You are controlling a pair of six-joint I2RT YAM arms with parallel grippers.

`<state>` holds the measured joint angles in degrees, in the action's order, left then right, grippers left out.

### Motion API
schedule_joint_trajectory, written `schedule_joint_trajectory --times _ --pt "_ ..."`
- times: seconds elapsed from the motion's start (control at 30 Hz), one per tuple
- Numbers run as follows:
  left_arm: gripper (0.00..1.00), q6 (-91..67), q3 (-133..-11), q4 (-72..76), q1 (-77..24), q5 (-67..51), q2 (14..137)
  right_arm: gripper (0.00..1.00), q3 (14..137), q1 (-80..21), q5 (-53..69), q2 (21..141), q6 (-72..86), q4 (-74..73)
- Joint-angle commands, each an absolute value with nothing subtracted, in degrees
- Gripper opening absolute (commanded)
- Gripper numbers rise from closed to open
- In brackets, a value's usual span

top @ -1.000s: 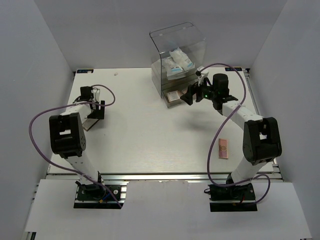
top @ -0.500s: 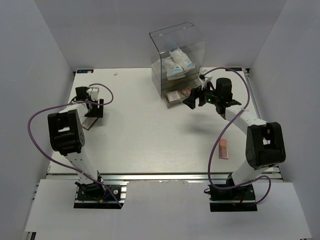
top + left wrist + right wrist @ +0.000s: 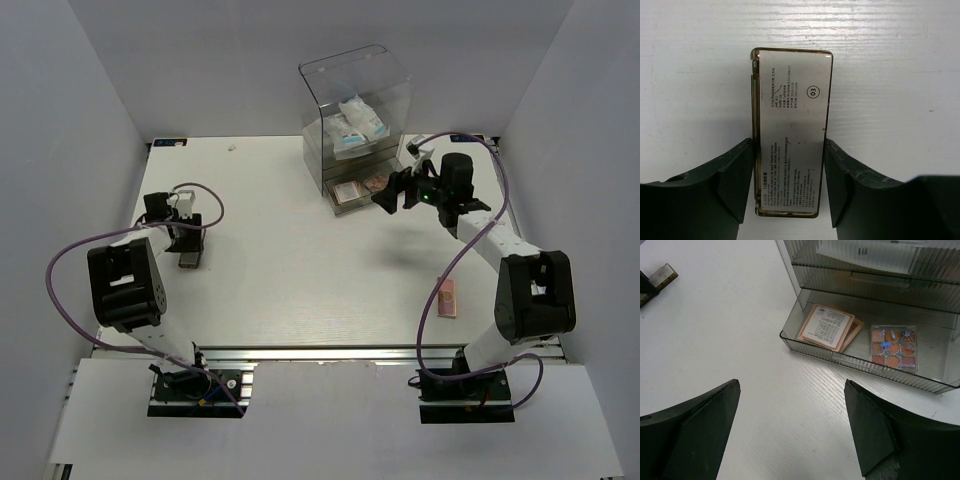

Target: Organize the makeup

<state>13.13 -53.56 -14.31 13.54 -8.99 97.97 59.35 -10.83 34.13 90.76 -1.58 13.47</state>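
Observation:
A rectangular gold-edged palette (image 3: 790,130) lies label side up on the table at the left (image 3: 188,258). My left gripper (image 3: 788,146) (image 3: 187,243) is down over it, with a finger against each long edge. My right gripper (image 3: 791,385) (image 3: 386,200) is open and empty, just in front of the open bottom drawer (image 3: 860,365). The drawer holds stacked pink square palettes (image 3: 827,327) and a clear palette with orange pans (image 3: 894,347). Two white packets (image 3: 352,125) sit in the top of the box. Another pink palette (image 3: 447,297) lies on the table at the right. No tan bottles show.
The tall clear acrylic box (image 3: 355,105) stands at the back centre, its bottom drawer pulled out toward me. The right arm's purple cable (image 3: 430,300) loops down over the table beside the right palette. White walls close in the table on three sides.
My left gripper has moved toward the near side and come down over the rectangular palette. My right gripper has barely moved and is still just in front of the drawer.

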Motion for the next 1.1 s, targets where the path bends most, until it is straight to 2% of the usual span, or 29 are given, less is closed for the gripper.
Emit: schedule_joint_trajectory --times 0.0,0.03,0.2,0.37,0.4,0.57,0.63,0.73,0.77,1.07 --pt "0.50 10.12 -51.77 -14.94 13.71 -12.65 95.89 0.89 59.41 -10.46 35.51 87.80 -0.79 15.12" --pt "0.43 9.76 -51.59 -14.59 13.71 -12.74 95.45 0.89 59.15 -10.37 35.42 87.28 -0.88 15.12" --pt "0.28 5.72 -49.49 -11.52 11.53 -14.41 90.46 0.89 58.18 -9.76 35.42 85.52 -1.93 13.89" --pt "0.22 5.19 -46.94 -9.15 3.18 -15.29 82.37 0.89 57.04 -8.44 34.63 83.50 -3.25 12.31" --pt "0.22 5.45 -46.59 -8.10 -1.45 -15.55 79.57 0.89 56.69 -8.18 33.85 83.24 -4.04 12.04" --pt "0.21 1.76 -45.44 -0.45 -11.93 -15.39 74.18 0.88 57.74 -5.28 37.08 82.71 -8.26 8.09" --pt "0.22 1.23 -46.32 4.47 -17.04 -14.41 75.05 0.75 58.09 -2.56 41.29 82.79 -7.65 8.17" --pt "0.21 3.33 -51.40 6.50 -23.28 -14.32 80.56 0.10 59.06 0.34 43.86 83.40 -5.37 7.65" --pt "0.21 6.12 -55.59 5.63 -26.08 -14.15 82.51 0.00 59.06 1.57 43.42 83.41 -4.40 7.65" --pt "0.22 22.84 -85.23 -3.34 -34.27 -14.41 107.82 0.00 56.52 5.10 42.45 80.51 -5.27 7.91"
